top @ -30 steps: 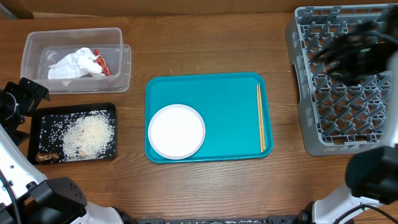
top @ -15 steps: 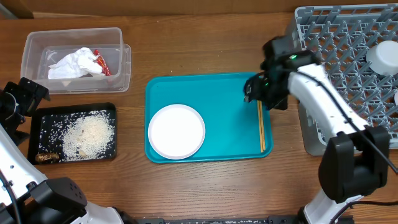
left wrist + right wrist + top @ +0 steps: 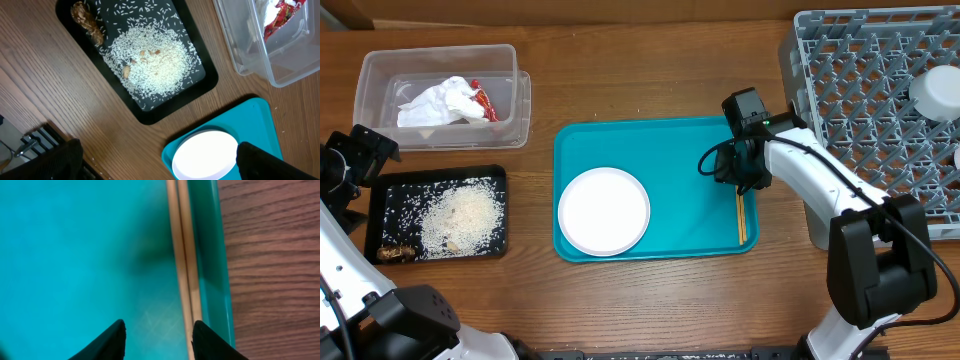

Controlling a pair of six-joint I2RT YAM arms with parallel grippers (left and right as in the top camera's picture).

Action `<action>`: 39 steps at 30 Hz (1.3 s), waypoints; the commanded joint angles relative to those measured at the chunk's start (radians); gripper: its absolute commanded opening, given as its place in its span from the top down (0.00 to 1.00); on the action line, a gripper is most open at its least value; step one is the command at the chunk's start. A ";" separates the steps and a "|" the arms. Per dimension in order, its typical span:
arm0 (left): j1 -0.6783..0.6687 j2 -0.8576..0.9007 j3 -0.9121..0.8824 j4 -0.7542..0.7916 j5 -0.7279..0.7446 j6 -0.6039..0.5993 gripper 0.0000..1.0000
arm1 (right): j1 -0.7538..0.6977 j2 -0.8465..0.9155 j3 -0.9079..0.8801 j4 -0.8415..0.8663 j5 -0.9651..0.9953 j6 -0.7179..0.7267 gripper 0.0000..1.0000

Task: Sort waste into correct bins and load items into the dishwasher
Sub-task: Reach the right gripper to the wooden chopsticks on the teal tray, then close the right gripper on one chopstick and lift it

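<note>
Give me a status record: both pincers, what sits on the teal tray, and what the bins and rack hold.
left pincer: open, empty, beside the shallow black rectangular tray
right pincer: open, low over the thin wooden chopsticks, not gripping them
flat teal plastic tray: round white plate; chopsticks along the edge nearest the rack
clear rectangular plastic tub: crumpled white paper napkin, red-and-white snack wrapper
black tray: white rice, brown scraps
square grey plastic dish rack: small white cup
</note>
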 commanded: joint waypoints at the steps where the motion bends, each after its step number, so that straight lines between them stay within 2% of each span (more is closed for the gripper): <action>1: -0.007 -0.003 -0.005 0.000 -0.006 -0.017 0.00 | 0.003 0.001 -0.010 0.022 0.033 0.005 0.56; 10: -0.007 -0.003 -0.005 0.000 -0.006 -0.017 0.00 | 0.003 0.001 -0.024 0.040 0.041 0.004 0.63; 21: -0.007 -0.003 -0.005 0.000 -0.006 -0.017 0.00 | 0.003 0.002 -0.093 0.092 0.051 0.004 0.63; 39: -0.008 -0.003 -0.005 0.000 -0.006 -0.017 0.00 | 0.050 0.002 -0.105 0.138 0.098 0.005 0.63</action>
